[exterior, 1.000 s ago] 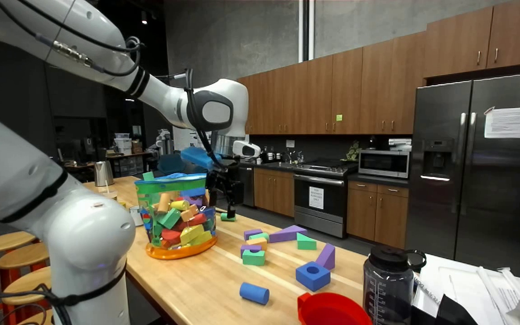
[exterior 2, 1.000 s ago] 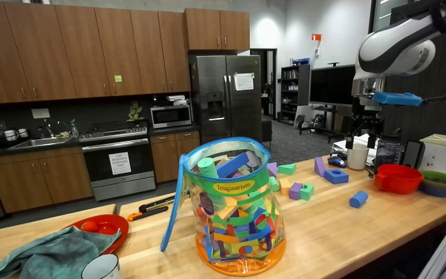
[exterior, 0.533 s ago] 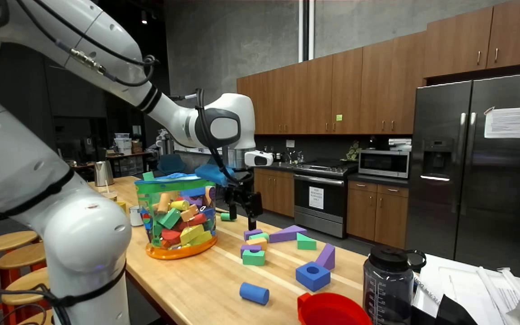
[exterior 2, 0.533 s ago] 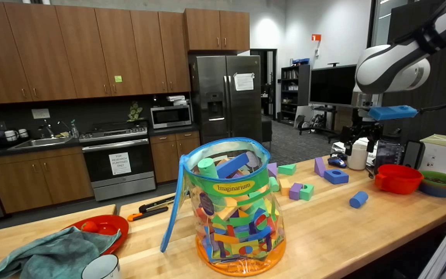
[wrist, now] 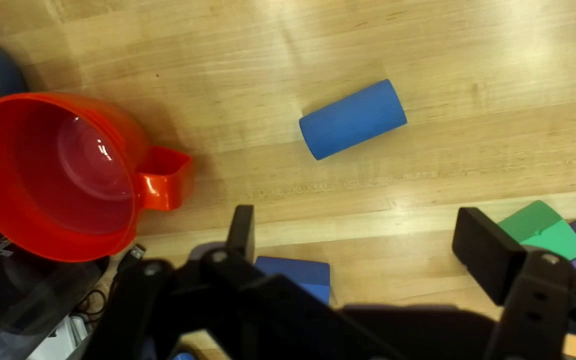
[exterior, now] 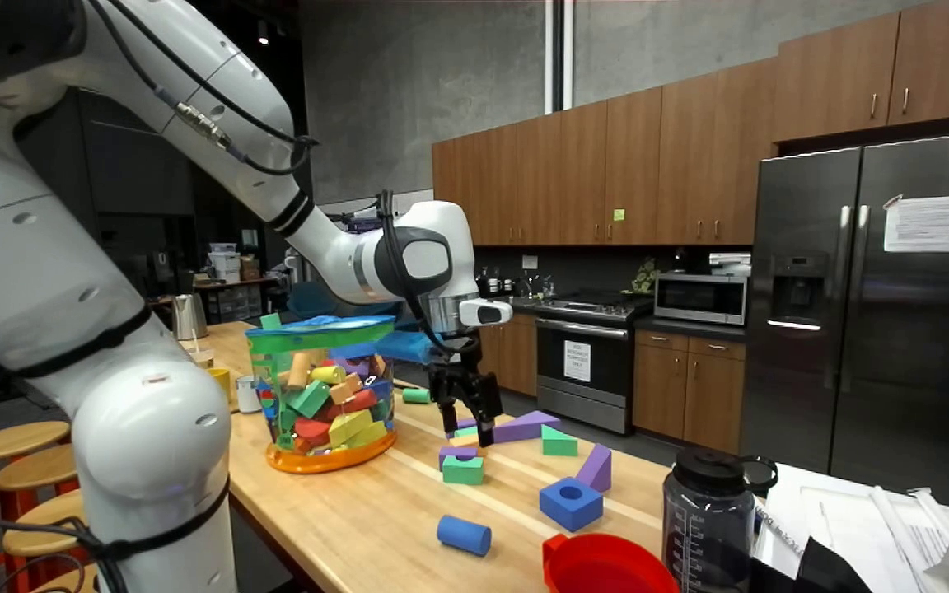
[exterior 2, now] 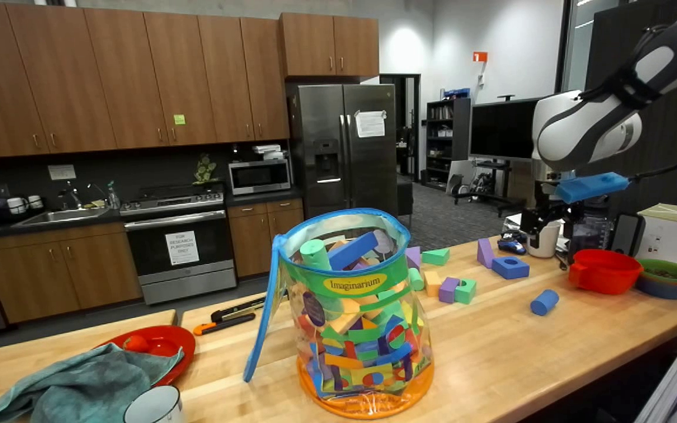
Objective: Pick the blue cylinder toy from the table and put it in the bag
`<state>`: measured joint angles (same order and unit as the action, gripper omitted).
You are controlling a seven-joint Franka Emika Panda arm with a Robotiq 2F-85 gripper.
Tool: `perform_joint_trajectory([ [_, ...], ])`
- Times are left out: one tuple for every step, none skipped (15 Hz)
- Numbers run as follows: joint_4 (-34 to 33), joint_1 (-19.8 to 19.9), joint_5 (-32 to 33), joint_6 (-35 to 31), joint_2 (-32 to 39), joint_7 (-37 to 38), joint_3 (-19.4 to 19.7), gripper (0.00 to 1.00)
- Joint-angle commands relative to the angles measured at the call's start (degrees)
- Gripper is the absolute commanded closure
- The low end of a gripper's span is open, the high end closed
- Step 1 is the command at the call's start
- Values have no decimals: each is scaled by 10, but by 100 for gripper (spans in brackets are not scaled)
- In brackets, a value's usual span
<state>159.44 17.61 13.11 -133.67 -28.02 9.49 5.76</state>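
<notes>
The blue cylinder toy (wrist: 353, 120) is laid on its side on the bench (exterior: 359, 519), between the robot-side edge and the kitchen-side edge, apart from the gripper (wrist: 357, 227). The gripper is held above the bench with its fingers spread wide apart; in the wrist view the toy is seen beyond the gap between the fingertips. The bag (exterior 2: 354, 285) is stood upright on the bench, well apart from the toy, its mouth open, its lid (exterior 2: 262, 320) hung down one side, and it is filled to the rim with blocks (exterior: 349, 427). Nearer the kitchen-side edge than the toy, the blue block with a round hole (exterior 2: 510, 268) is set, with the purple wedge (exterior 2: 484, 252) just beside it. The green triangle (exterior 2: 435, 256) is placed close by that same edge. The red bowl (exterior 2: 606, 279) is set near the toy, its handle turned roughly toward it.
</notes>
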Motion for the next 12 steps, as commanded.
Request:
perform_joint_trajectory([
  [-1,13,28,-36,45,32,-9,0],
  [0,7,23,-51,59,32,-6,0],
  [0,4,20,-64,70,32,-4,0],
  [1,-1,13,-80,83,29,-2,0],
  [1,-4,10,-94,94,29,-1,0],
  [1,-6,8,-105,105,28,0,0],
  [1,-8,6,-115,115,28,0,0],
  [1,-10,6,-121,120,29,-2,0],
  [1,-7,12,-101,104,23,0,0],
  [0,-9,12,-108,112,24,0,0],
  [0,-10,12,-111,117,24,0,0],
  [0,-11,12,-113,119,24,0,0],
])
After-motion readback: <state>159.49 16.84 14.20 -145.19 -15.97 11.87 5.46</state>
